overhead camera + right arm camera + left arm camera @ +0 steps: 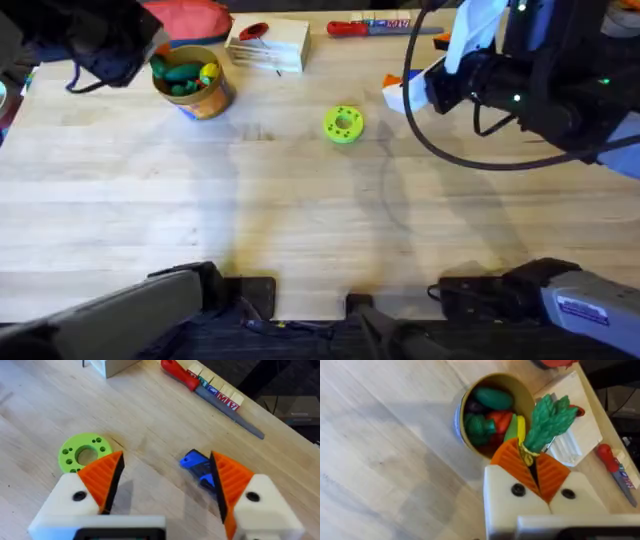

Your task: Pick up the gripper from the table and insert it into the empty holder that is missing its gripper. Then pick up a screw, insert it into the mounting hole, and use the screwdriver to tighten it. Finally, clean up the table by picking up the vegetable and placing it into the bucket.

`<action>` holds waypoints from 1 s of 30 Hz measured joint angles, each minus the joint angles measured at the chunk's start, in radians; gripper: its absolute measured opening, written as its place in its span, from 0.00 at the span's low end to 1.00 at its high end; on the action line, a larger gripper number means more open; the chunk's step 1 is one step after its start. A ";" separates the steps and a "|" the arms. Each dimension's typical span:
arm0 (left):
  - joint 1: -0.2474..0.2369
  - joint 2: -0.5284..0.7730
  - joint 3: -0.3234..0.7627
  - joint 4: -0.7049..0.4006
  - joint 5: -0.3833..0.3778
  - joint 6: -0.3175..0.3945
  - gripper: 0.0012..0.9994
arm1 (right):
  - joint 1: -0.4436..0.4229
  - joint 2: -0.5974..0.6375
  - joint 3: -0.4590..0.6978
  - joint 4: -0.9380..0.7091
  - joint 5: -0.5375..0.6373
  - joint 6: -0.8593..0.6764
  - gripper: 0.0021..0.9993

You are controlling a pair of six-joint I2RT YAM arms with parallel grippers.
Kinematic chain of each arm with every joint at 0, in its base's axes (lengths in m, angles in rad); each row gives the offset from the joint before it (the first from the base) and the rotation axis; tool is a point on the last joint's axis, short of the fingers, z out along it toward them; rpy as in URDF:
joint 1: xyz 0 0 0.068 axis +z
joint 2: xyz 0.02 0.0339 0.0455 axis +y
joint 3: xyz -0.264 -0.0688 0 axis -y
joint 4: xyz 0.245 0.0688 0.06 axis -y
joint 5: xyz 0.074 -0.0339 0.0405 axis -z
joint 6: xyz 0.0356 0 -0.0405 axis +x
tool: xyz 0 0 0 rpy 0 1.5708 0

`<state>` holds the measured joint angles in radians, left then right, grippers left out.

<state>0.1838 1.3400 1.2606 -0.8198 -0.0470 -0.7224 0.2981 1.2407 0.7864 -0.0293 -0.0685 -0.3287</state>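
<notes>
In the left wrist view my left gripper (530, 462) is shut on the vegetable (547, 420), a toy with a leafy green top and a yellow band. It hangs just over the rim of the tan bucket (525, 395), which holds several toy vegetables. Overhead, the bucket (205, 100) sits at the far left under the dark left arm. My right gripper (166, 456) is open above the table, with a blue piece (197, 466), possibly the screwdriver's handle, lying by one orange pad (230, 480). The loose gripper, holder and screw are out of view.
A lime-green disc (343, 124) lies mid-table, beside the right gripper (405, 92). A wooden block (268, 45), a red pouch (190, 18) and a red-handled tool (350, 28) line the far edge. Near the arm bases the tabletop (320, 230) is bare.
</notes>
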 joint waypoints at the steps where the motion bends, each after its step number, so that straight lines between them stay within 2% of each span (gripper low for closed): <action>1: 0.000 0.016 0.000 0.033 -0.002 0.002 0.02 | 0.000 0.000 0.000 0.000 0.000 0.000 0.99; 4: 0.000 0.080 0.000 0.102 0.006 0.007 0.02 | 0.000 0.000 0.000 -0.003 0.000 0.000 0.99; 9: 0.000 0.171 -0.001 0.118 0.024 0.010 0.04 | 0.000 0.000 0.000 -0.009 0.000 0.000 0.99; 10: 0.000 0.206 -0.002 0.113 0.028 0.016 0.51 | 0.000 0.000 0.000 -0.010 0.000 0.000 0.99; 12: 0.000 0.211 -0.002 0.108 0.028 0.016 0.83 | 0.000 0.000 0.000 -0.010 0.000 0.000 0.99; 13: 0.000 0.211 -0.002 0.105 0.028 0.014 0.95 | 0.000 0.000 0.000 -0.010 0.000 0.000 0.99; 14: 0.000 0.211 -0.002 0.105 0.028 0.015 0.99 | 0.000 0.000 0.000 -0.010 0.000 0.000 0.99; 17: 0.000 0.210 -0.002 0.105 0.029 0.032 1.00 | 0.000 0.000 0.000 -0.008 0.000 0.000 0.99; 21: 0.000 0.193 -0.002 0.101 0.058 0.114 1.00 | 0.000 -0.002 0.000 -0.009 0.000 0.018 0.99; 25: 0.000 0.114 0.014 0.054 0.141 0.253 1.00 | 0.000 -0.068 0.000 -0.070 0.000 0.049 0.99; 27: -0.005 0.050 0.033 0.013 0.212 0.353 1.00 | 0.000 -0.124 0.002 -0.142 0.000 0.058 0.99; 30: -0.051 -0.063 0.054 -0.072 0.295 0.511 1.00 | 0.000 -0.200 0.035 -0.306 0.005 0.065 0.99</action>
<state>0.1328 1.2773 1.3148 -0.8918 0.2479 -0.2110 0.2981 1.0403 0.8214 -0.3350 -0.0636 -0.2642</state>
